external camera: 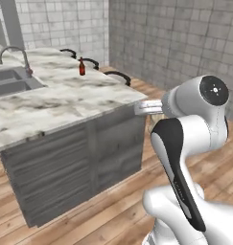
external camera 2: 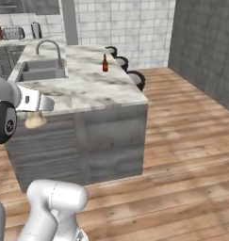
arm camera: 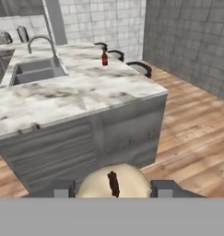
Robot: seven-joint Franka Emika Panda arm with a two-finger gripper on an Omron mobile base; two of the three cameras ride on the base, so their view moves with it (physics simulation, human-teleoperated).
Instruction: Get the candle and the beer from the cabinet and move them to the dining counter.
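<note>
Dining counter: a long island (external camera: pixel 65 103) topped with white marble veined grey-brown, grey panelled sides, standing on a wood plank floor (external camera 2: pixel 182 155). It stands ahead of the robot and a little apart from it; this is the surface where both items belong.
Sink and tap: a steel sink (external camera 2: pixel 40 70) with a curved tap (external camera 2: pixel 47 44) is set into the left side of the surface.
Stools: three dark round stool seats (external camera 2: pixel 134 77) line the far side of the island.
Robot arm: the white arm (external camera: pixel 185 143) reaches forward at about the height of the counter top, short of its near edge.
Gripper: the gripper (arm camera: pixel 113 188) is closed around the candle, one dark finger on each side of it.
Beer: the dark brown bottle with a red label (external camera: pixel 82 67) stands upright on the marble, near the far edge beside the stools. This half of the task looks done.
Candle: a cream-beige lumpy candle (arm camera: pixel 114 182) with a dark wick sits between the gripper fingers, in the air and not yet over the surface. In the right base view it hangs below the hand (external camera 2: pixel 35 120).
Progress: judged more than halfway. What remains is carrying the candle over the marble, setting it down and letting go.
</note>
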